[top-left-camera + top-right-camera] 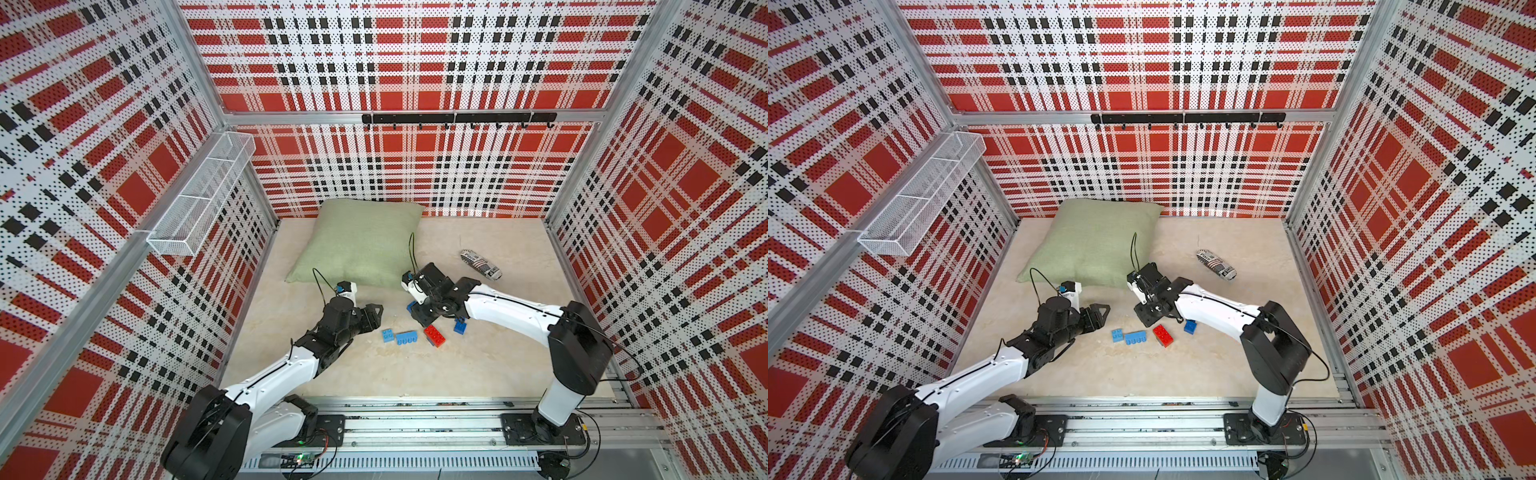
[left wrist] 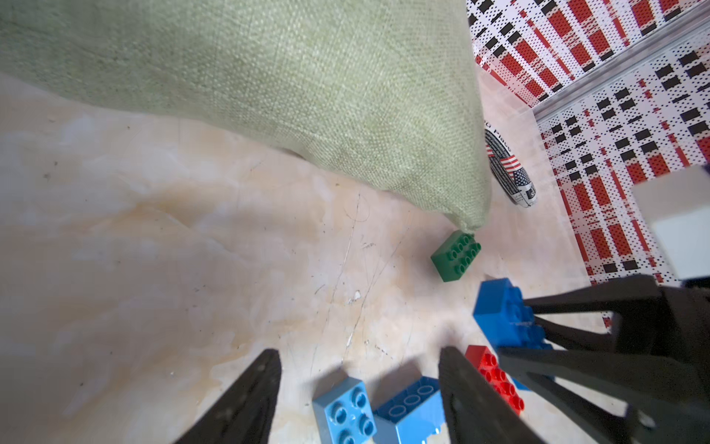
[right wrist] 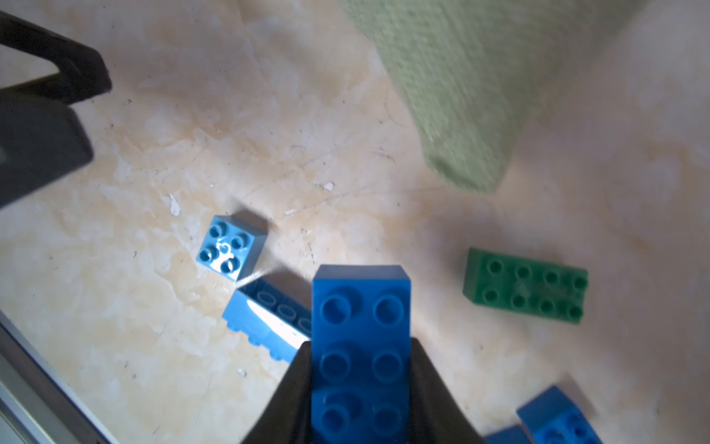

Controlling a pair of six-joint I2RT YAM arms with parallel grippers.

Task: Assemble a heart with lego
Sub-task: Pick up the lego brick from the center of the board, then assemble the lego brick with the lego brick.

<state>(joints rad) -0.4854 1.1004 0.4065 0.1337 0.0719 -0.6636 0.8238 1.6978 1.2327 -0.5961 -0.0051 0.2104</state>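
My right gripper [image 3: 360,344] is shut on a long dark blue lego brick [image 3: 361,307], held a little above the floor in both top views [image 1: 411,306]. Below it lie loose bricks: a light blue square one [image 1: 387,335], a light blue long one on its side [image 1: 406,337], a red one [image 1: 434,335] and a dark blue one [image 1: 460,326]. A green brick [image 3: 524,286] sits by the pillow's corner. My left gripper [image 2: 359,351] hangs open over the light blue bricks, holding nothing. All the bricks are separate, and no heart is in view.
A green pillow [image 1: 361,241] fills the back left of the floor. A rolled printed bundle [image 1: 481,264] lies at the back right. A white wire basket [image 1: 203,195] hangs on the left wall and a black hook rail [image 1: 457,118] on the back wall.
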